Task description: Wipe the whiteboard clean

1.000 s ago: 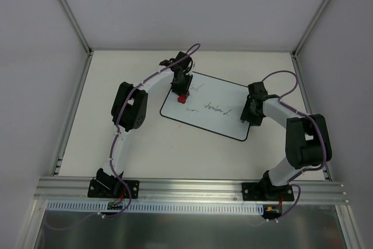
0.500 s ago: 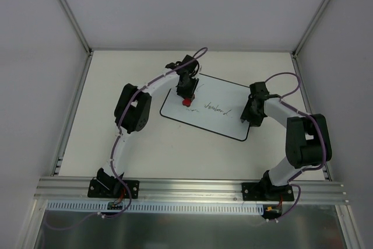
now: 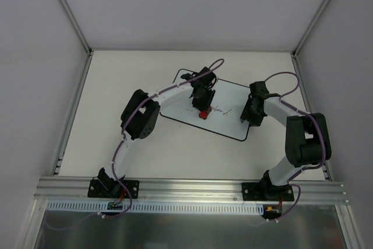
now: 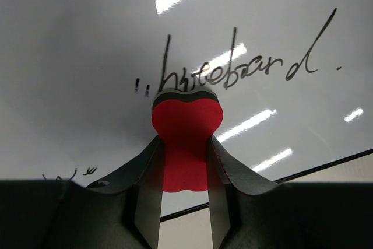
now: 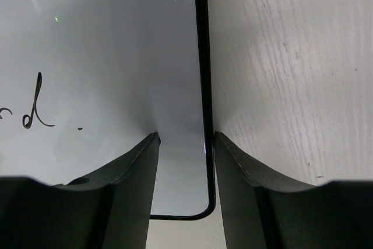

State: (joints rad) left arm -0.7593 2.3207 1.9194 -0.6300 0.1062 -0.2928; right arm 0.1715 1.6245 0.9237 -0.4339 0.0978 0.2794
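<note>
Whiteboard mid-erase: eraser pinched in left gripper at handwriting; board edge straddled by right gripper. Next, a wipe across the text is needed.

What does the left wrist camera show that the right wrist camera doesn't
Only the left wrist view shows the small red bone-shaped eraser clamped in the left gripper, its head right below the start of the dark handwritten word, plus faint leftover marks at lower left.

Only the right wrist view shows the right gripper straddling the board's thin black border near a rounded corner, and a wide area of pale wood-grain table.

Both show the flat white whiteboard and the final letter "d" with its dot.
</note>
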